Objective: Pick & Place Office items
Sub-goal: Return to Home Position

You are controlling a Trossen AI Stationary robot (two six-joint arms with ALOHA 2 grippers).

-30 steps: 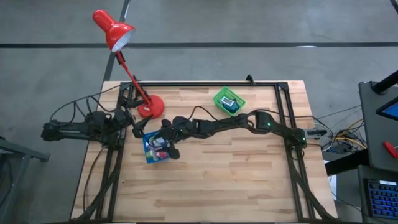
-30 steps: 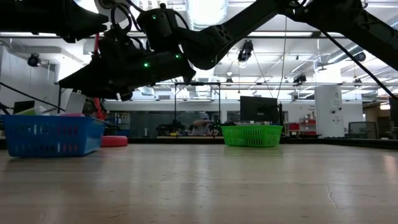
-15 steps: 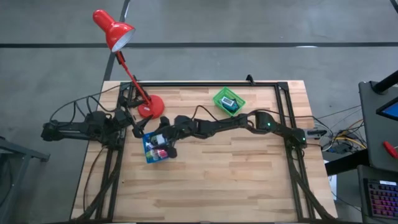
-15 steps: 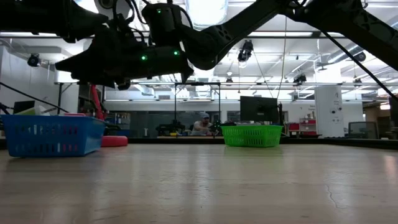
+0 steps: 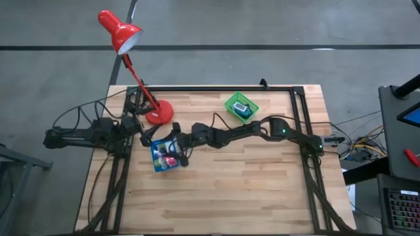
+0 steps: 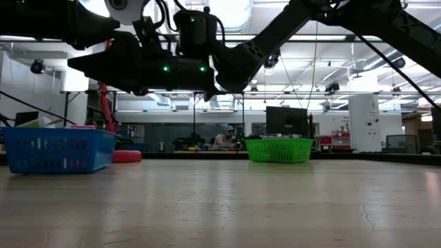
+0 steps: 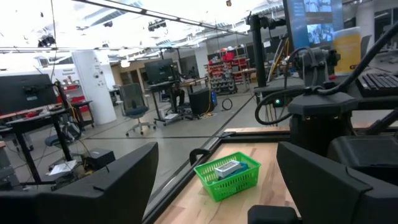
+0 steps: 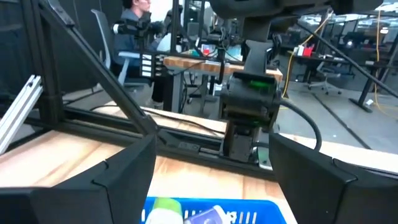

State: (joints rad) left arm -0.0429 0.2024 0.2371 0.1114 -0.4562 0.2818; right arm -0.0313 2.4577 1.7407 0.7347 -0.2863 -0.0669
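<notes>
The blue tray (image 5: 156,161) stands on the table's left half and holds several office items (image 5: 168,157). In the right wrist view a green piece (image 8: 165,210) and a whitish one (image 8: 209,215) show inside its rim (image 8: 261,205). My right gripper (image 5: 167,145) (image 8: 211,155) hovers level over the tray, open, with nothing between its fingers. The green basket (image 5: 241,107) at the far side holds a flat teal-grey piece (image 7: 225,167). My left gripper (image 5: 146,134) (image 7: 214,158) waits open at the table's left edge, beside the lamp base.
A red desk lamp's base (image 5: 158,113) stands just beyond the tray, and its head (image 5: 119,29) reaches past the far edge. A black frame rail (image 5: 216,88) runs along the far and right edges. The near half of the wooden table (image 5: 230,190) is bare.
My right gripper has tipped up from slanting down into the blue tray to pointing level above it, its fingertips rising. It has stayed over the tray. The gap between its fingers has not visibly changed.
</notes>
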